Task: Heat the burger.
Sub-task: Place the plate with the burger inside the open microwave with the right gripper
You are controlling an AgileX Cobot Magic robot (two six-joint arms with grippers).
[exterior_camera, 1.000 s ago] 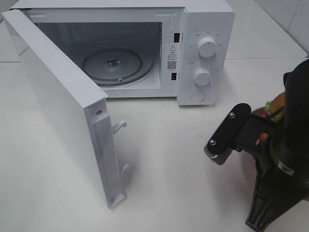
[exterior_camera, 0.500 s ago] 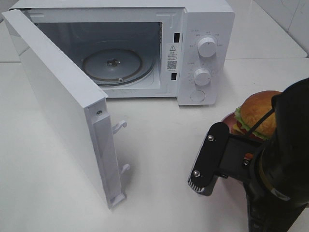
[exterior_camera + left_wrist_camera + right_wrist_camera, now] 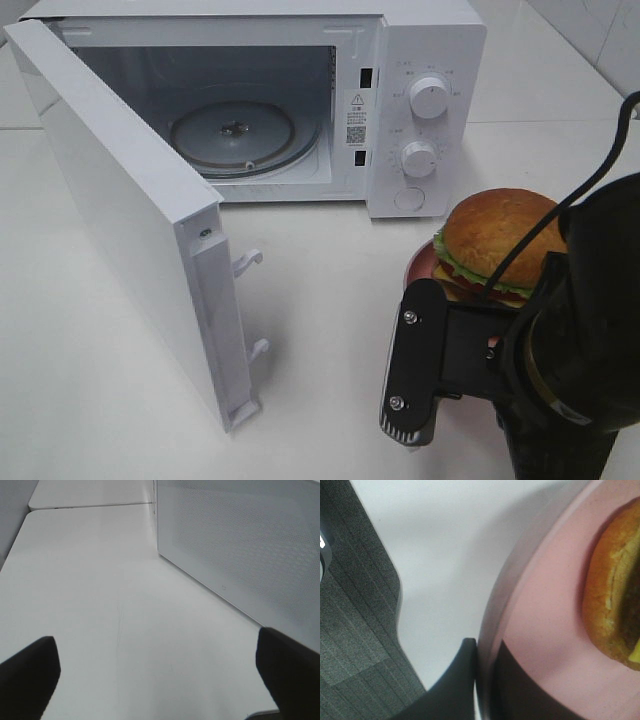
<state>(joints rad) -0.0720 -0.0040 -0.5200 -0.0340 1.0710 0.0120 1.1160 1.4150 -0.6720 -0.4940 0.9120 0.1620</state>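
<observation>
The burger, with a glossy golden bun, lettuce and tomato, sits on a pink round plate at the right of the exterior high view, in front of the microwave's control panel. The right wrist view shows my right gripper shut on the plate's rim, with the burger's bun close by. My right arm covers the near part of the plate. My left gripper is open with nothing between its fingers, low over the bare table beside the microwave door.
The white microwave stands at the back with its door swung wide open to the left. Its glass turntable carries nothing. Two knobs are on the right panel. White table lies between door and plate.
My right arm has carried the plate with the burger leftward and nearer the camera, so the burger now shows in full. The microwave and left gripper have not moved.
</observation>
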